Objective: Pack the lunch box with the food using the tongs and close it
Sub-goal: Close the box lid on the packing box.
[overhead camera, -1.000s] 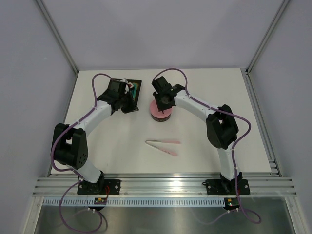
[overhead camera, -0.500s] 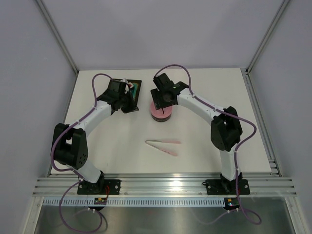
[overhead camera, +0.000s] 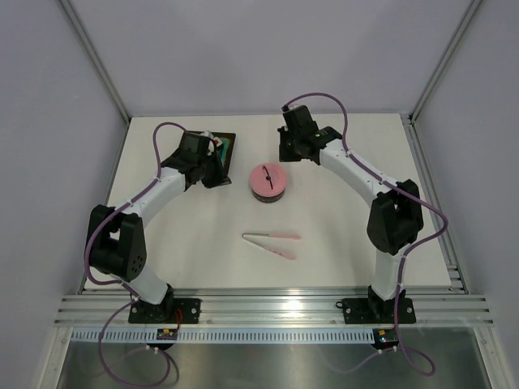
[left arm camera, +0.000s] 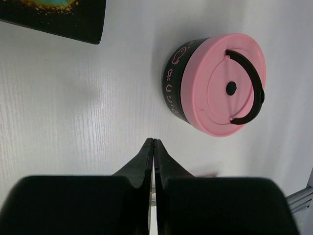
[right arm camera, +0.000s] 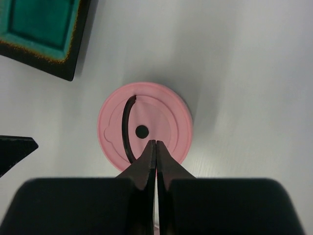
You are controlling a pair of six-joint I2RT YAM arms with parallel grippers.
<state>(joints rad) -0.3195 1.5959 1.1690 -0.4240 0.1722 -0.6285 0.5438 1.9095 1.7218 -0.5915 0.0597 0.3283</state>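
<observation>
The lunch box (overhead camera: 268, 181) stands mid-table, a dark round tin with its pink lid (left arm camera: 222, 83) on top, the black handle standing up. From above, the lid (right arm camera: 144, 126) fills the middle of the right wrist view. My right gripper (right arm camera: 155, 142) is shut and empty, raised above the lid's near rim; in the top view the right gripper (overhead camera: 287, 154) sits behind and right of the box. My left gripper (left arm camera: 154, 141) is shut on nothing, beside the box and apart from it. The pink-and-white tongs (overhead camera: 272, 241) lie in front of the box. The food is hidden.
A flat black tray (overhead camera: 223, 151) with a teal inside (right arm camera: 41, 22) lies at the back left, under the left wrist. The left gripper's fingertip (right arm camera: 17, 148) shows at the left edge of the right wrist view. Metal rails run along the table's near edge.
My right gripper has opened off the lid, risen away to the back right and shut. The lid stays on the lunch box. The left arm and tongs have not moved.
</observation>
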